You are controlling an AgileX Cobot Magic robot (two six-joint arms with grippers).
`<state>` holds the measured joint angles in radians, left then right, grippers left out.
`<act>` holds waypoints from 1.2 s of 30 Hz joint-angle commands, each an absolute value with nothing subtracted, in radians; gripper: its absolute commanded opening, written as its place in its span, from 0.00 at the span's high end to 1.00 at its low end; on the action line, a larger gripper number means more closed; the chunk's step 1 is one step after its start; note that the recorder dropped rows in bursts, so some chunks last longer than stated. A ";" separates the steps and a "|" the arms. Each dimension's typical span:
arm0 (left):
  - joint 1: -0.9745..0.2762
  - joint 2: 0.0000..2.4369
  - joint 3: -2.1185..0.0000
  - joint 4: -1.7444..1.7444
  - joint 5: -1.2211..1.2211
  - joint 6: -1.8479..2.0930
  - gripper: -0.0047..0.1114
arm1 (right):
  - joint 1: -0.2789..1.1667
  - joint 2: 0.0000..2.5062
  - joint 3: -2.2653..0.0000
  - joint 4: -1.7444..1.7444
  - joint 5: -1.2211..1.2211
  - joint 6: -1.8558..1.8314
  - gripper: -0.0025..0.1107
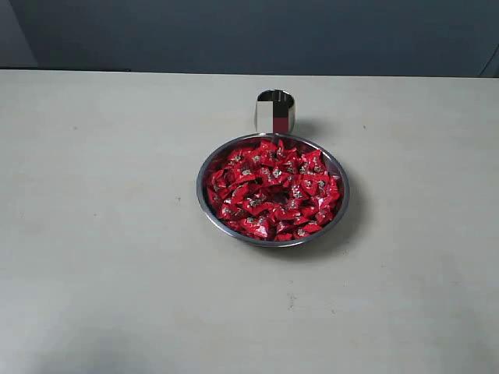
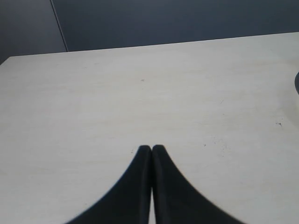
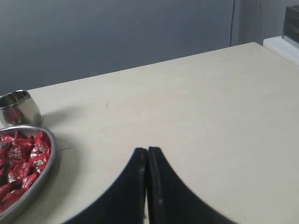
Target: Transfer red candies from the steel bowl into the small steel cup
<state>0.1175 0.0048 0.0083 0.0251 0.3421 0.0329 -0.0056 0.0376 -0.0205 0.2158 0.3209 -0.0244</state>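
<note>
The steel bowl (image 1: 204,204) sits mid-table, heaped with glossy red candies (image 1: 273,189). Just behind it, touching or nearly touching its rim, stands the small steel cup (image 1: 274,112), upright. Neither arm shows in the exterior view. In the right wrist view my right gripper (image 3: 147,150) is shut with nothing in it, hovering over bare table beside the bowl (image 3: 50,161), candies (image 3: 23,163) and cup (image 3: 16,108). My left gripper (image 2: 152,148) is shut and empty over bare table; a dark sliver at that view's edge may be the bowl.
The pale tabletop (image 1: 101,234) stretches wide around the bowl. A dark wall (image 1: 249,31) runs behind the table's far edge. A white ledge (image 3: 282,46) lies past the table's corner in the right wrist view.
</note>
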 commanded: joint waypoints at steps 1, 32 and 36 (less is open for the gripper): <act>0.120 0.000 0.000 0.027 0.331 0.029 0.96 | -0.009 0.120 -0.099 0.210 0.319 -0.026 0.98; 0.120 0.000 0.000 0.027 0.331 0.029 0.96 | -0.009 0.566 -0.489 0.217 0.055 -0.026 0.98; 0.120 0.000 0.000 0.027 0.331 0.029 0.96 | -0.009 0.566 -0.489 0.264 0.131 -0.026 0.98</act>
<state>0.1175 0.0048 0.0083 0.0251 0.3421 0.0329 -0.0056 0.5609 -0.4844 0.2285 0.0903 -0.0263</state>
